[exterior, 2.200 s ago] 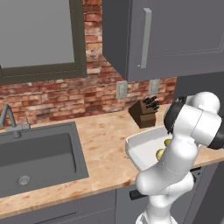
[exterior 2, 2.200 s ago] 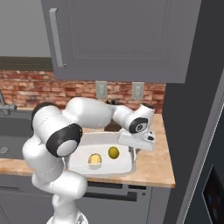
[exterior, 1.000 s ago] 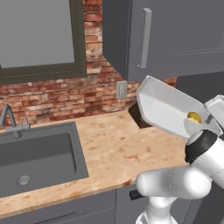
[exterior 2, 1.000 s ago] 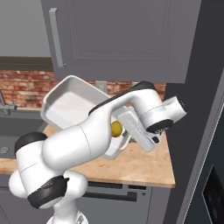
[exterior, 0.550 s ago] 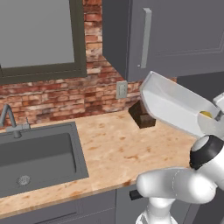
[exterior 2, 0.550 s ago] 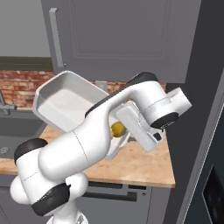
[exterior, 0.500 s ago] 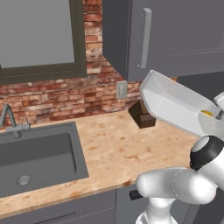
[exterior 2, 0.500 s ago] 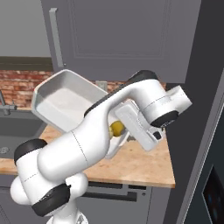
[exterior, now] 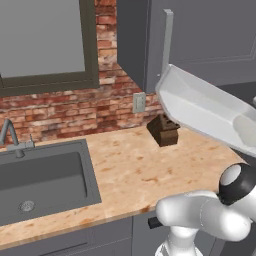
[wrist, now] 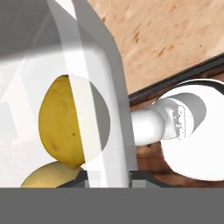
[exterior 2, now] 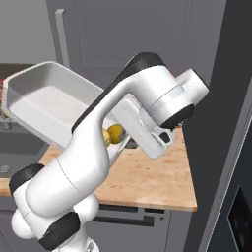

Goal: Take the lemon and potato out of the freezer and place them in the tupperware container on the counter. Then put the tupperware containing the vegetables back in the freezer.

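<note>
My gripper (wrist: 109, 176) is shut on the rim of the white tupperware container (exterior 2: 44, 106), which hangs tilted in the air above the beige counter (exterior 2: 147, 182). In the left base view the tupperware container (exterior: 200, 107) slopes down to the right over the counter (exterior: 130, 165). The bright yellow lemon (exterior 2: 116, 133) and the paler potato (exterior 2: 105, 138) lie together at the tub's low end, next to my hand. Through the tub's wall the hand view shows the lemon (wrist: 61, 118) above the potato (wrist: 48, 177). The dark freezer (exterior 2: 231, 123) stands at the right.
A dark sink (exterior: 40, 175) with a faucet (exterior: 10, 137) takes up the counter's left end. A brown knife block (exterior: 163, 130) stands by the brick wall under an outlet (exterior: 139, 102). Grey wall cabinets (exterior: 210, 35) hang close above the raised tub.
The tub has left the counter and risen in my grip. It now tilts, and the lemon and potato have slid to the end by my hand.
</note>
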Controlling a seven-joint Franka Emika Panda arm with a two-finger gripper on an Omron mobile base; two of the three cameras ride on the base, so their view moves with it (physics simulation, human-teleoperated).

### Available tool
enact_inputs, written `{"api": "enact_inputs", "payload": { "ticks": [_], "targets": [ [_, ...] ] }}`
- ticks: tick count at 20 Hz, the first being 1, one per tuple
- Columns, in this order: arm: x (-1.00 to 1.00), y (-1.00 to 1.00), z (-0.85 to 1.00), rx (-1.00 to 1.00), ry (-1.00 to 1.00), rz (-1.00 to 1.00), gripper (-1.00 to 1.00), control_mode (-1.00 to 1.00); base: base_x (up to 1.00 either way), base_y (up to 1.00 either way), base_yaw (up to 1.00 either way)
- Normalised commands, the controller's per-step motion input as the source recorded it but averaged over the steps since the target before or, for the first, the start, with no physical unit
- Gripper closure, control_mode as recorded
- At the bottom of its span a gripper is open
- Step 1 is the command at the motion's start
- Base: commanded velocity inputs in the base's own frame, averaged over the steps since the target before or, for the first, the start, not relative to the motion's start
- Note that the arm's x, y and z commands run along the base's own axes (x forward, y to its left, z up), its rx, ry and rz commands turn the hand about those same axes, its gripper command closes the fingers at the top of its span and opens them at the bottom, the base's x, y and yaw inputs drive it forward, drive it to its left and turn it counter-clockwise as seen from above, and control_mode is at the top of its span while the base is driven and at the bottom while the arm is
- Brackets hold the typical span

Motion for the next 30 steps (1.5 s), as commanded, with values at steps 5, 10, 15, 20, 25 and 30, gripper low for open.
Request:
{"api": "enact_inputs", "payload": {
  "ticks": [5, 10, 15, 20, 25, 30],
  "targets": [
    [-0.50, 0.53, 0.37, -0.13, -0.01, -0.01, 1.00, -1.00, 0.00, 0.00, 0.00],
    [-0.07, 0.50, 0.18, -0.22, 0.00, -0.05, 1.00, -1.00, 0.00, 0.00, 0.00],
    [0.00, 0.30, 0.06, -0.22, 0.00, -0.04, 1.00, -1.00, 0.00, 0.00, 0.00],
    [-0.03, 0.14, 0.00, -0.09, 0.00, -0.01, 1.00, -1.00, 0.00, 0.00, 0.00],
    [-0.28, 0.00, 0.00, 0.00, -0.03, 0.00, 1.00, 1.00, -0.14, 0.00, 0.00],
    [0.00, 0.00, 0.00, 0.00, 0.00, 0.00, 1.00, 1.00, -0.97, 0.00, 0.00]
  ]
}}
